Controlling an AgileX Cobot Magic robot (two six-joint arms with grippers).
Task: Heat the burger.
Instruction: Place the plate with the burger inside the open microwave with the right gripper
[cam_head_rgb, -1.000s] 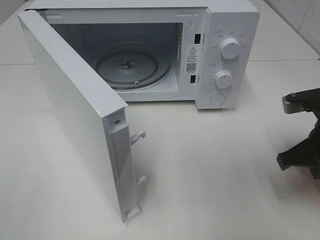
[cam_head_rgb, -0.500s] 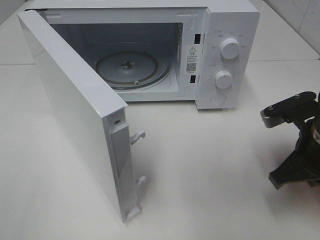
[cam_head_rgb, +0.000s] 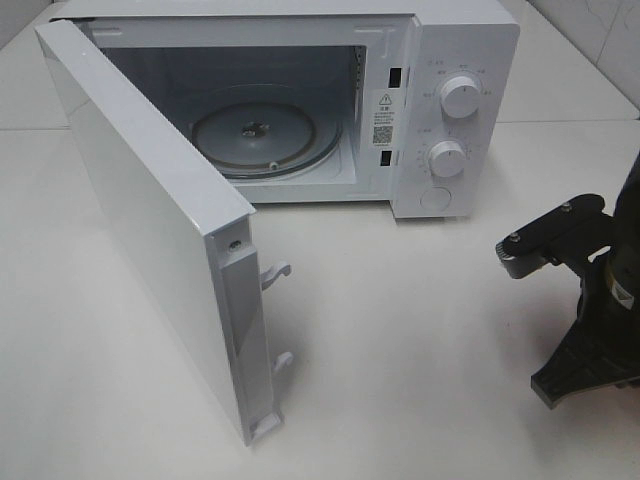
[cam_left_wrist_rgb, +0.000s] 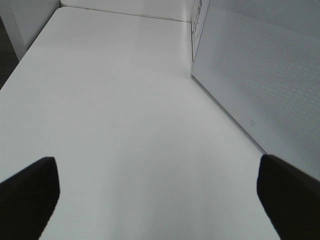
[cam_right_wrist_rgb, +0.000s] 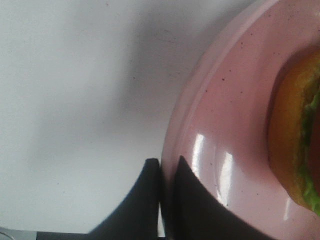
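Note:
The burger shows only in the right wrist view: an edge of golden-brown bun with green lettuce, lying on a pink round plate. My right gripper is shut on the plate's rim, one finger under it and one over it. In the exterior high view only the right arm shows at the right edge; plate and burger are out of that view. My left gripper is open and empty above bare table, beside the microwave door.
The white microwave stands at the back with its door swung wide open toward the front left. Its glass turntable is bare. White table lies between the arm and the oven.
The right arm has moved left and further into the exterior high view, toward the table's middle. The microwave and its door have not moved.

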